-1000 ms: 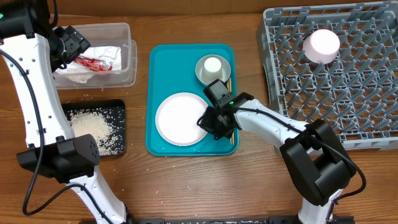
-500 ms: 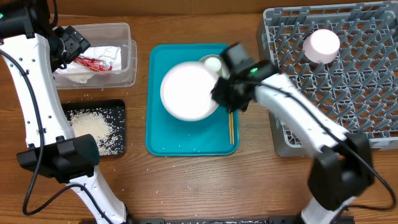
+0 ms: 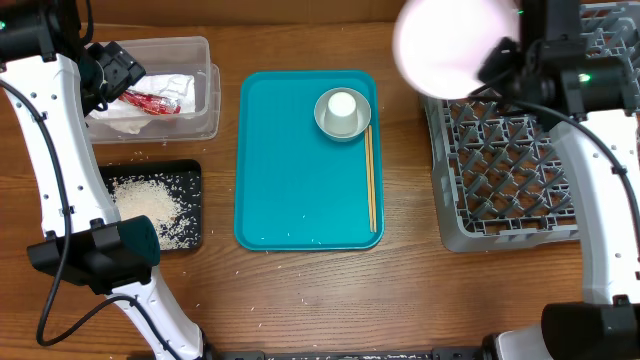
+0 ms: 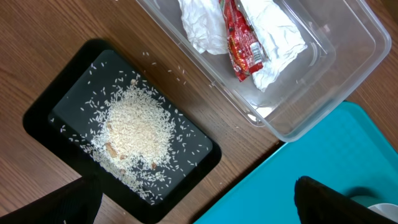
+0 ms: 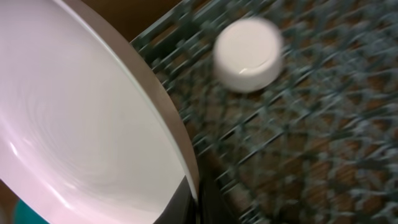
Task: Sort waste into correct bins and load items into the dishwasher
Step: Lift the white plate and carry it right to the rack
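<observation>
My right gripper is shut on the rim of a round white plate and holds it high over the far left corner of the grey dish rack. In the right wrist view the plate fills the left, pinched at the gripper, with the rack blurred below. My left gripper hangs open and empty over the clear tub, which holds the white napkin and the red wrapper. Rice lies in the black tray.
A teal tray holds a metal bowl with a small white cup in it, and chopsticks along its right side. A pale pink round piece sits upside down in the rack. Loose rice grains dot the table.
My right gripper has lifted the white plate off the teal tray and carried it up and to the right, over the rack. The left arm has not moved.
</observation>
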Motion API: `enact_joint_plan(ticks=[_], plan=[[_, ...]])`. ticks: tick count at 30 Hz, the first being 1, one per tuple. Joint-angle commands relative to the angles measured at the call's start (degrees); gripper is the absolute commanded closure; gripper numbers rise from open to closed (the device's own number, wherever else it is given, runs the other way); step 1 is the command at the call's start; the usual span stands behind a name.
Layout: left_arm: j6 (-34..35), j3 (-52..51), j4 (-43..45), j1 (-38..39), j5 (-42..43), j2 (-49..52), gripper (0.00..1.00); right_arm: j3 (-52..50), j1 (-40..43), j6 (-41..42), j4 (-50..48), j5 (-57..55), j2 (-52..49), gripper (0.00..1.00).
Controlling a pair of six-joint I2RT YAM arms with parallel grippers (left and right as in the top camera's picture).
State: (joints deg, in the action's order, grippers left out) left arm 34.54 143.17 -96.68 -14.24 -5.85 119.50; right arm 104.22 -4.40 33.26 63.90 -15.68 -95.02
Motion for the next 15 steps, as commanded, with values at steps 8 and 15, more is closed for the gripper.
enact_joint_plan(ticks=[8, 15], plan=[[-0.3, -0.2, -0.1, 0.3, -0.5, -0.7, 0.0, -4.2, 0.3, -8.4, -17.3, -26.8, -5.0, 0.96], [-0.3, -0.2, -0.1, 0.4, -0.5, -0.7, 0.0, -5.4, 0.3, -18.8, -30.4, -32.3, -13.6, 0.96]])
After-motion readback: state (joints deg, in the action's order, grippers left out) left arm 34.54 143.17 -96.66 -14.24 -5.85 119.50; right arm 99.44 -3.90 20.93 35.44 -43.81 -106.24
